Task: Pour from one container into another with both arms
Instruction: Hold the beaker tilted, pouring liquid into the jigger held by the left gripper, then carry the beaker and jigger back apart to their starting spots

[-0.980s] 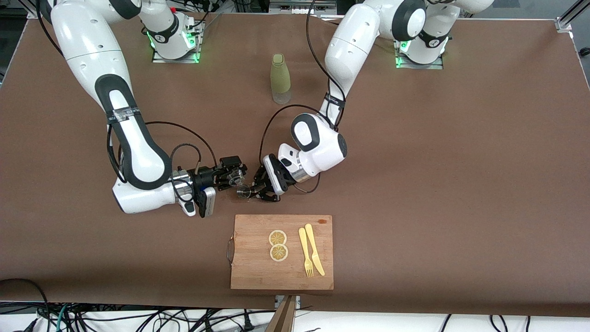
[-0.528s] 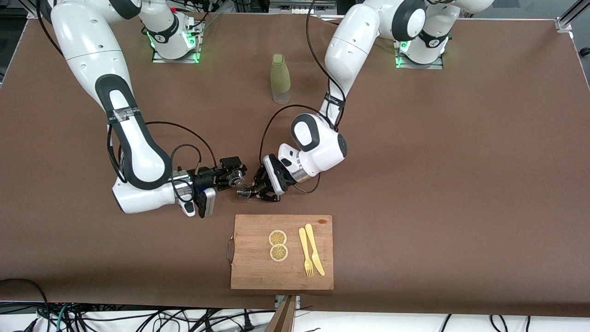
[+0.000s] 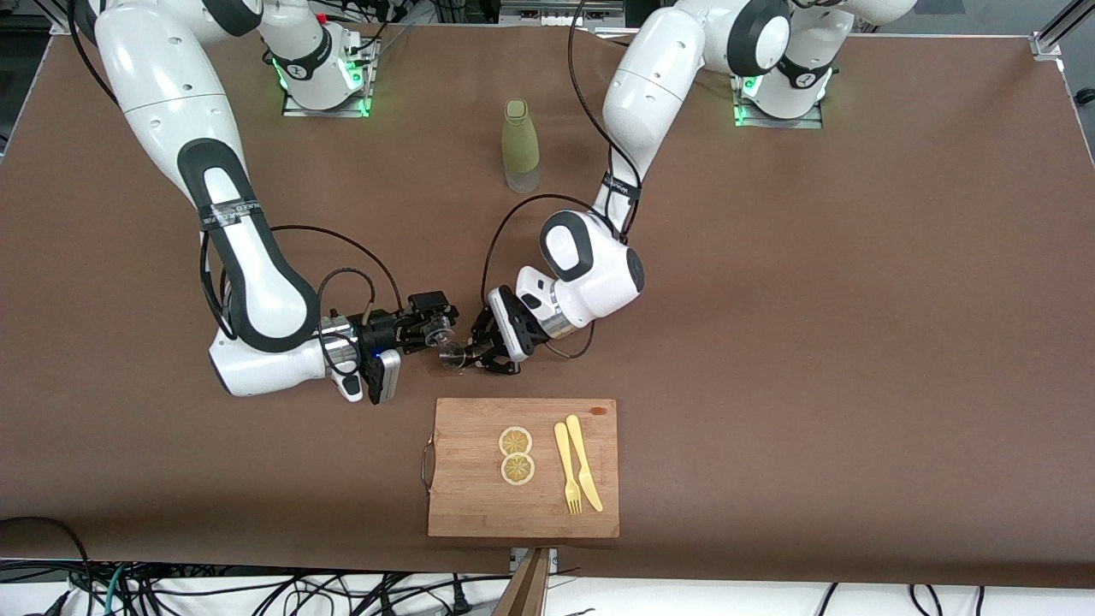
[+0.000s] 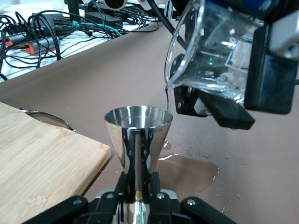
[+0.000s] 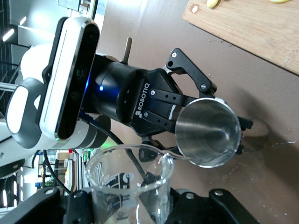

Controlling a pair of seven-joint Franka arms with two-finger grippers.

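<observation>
Two claws meet over the middle of your table (image 3: 770, 342), just above the wooden board (image 3: 523, 467) that lies at the near edge. Your left claw (image 3: 479, 352) is clamped on the stem of a steel measuring cup (image 4: 138, 140), which it holds upright with the mouth open to the top. Your right claw (image 3: 425, 329) grips a clear glass beaker (image 4: 210, 51) and has it tipped, its spout right over the cup's rim; the left wrist view shows a thin thread of liquid at that spout. A small puddle (image 4: 187, 170) with scattered drops wets the table under the cup.

Compared with a second ago you will find almost nothing changed: both arms hold the same pose, both grips stay closed, and the beaker sits at nearly the same tilt, only a touch closer to the cup.

On the board lie two lemon slices (image 3: 516, 454) side by side with a yellow fork (image 3: 566, 468) and knife (image 3: 583, 462), all where they were. A green bottle (image 3: 520, 145) stands upright near the table's back edge between the two arm bases, untouched.
</observation>
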